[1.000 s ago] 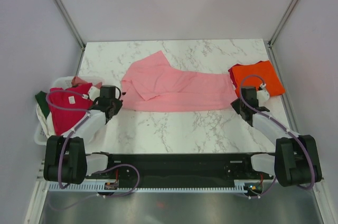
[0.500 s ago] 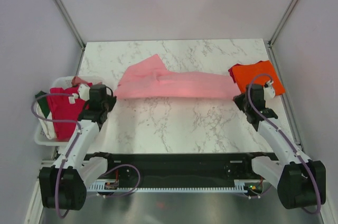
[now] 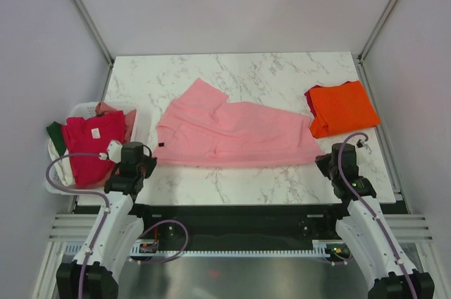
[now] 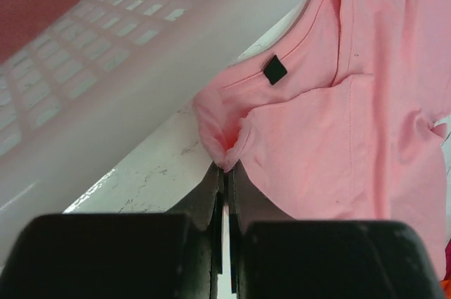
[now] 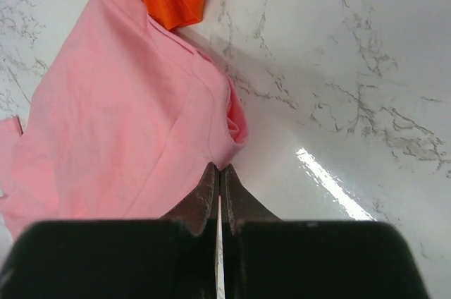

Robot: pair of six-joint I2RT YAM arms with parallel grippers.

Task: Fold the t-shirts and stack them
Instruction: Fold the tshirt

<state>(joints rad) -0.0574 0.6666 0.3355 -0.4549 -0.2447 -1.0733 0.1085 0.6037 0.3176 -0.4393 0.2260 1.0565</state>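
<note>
A light pink t-shirt [image 3: 232,133] lies spread across the middle of the marble table. My left gripper [image 3: 152,163] is shut on its near left corner [image 4: 224,145]. My right gripper [image 3: 321,163] is shut on its near right corner [image 5: 236,130]. The left wrist view shows the cloth bunched at the tips of my left gripper [image 4: 227,169], with a small black tag [image 4: 275,69] on the shirt. In the right wrist view my right gripper [image 5: 219,168] pinches the hem. A folded bright orange t-shirt [image 3: 342,107] lies at the far right, apart from the pink one.
A white plastic basket [image 3: 135,114] stands at the left edge, close beside my left gripper. It holds a crimson-red shirt [image 3: 91,142], a dark green one [image 3: 55,132] and a cream one [image 3: 63,170]. Marble table [image 3: 232,182] shows along the near edge.
Both arms have drawn back toward the near edge, pulling the pink t-shirt's held corners with them. The shirt was lifted and stretched taut, and now lies spread nearer the front.
</note>
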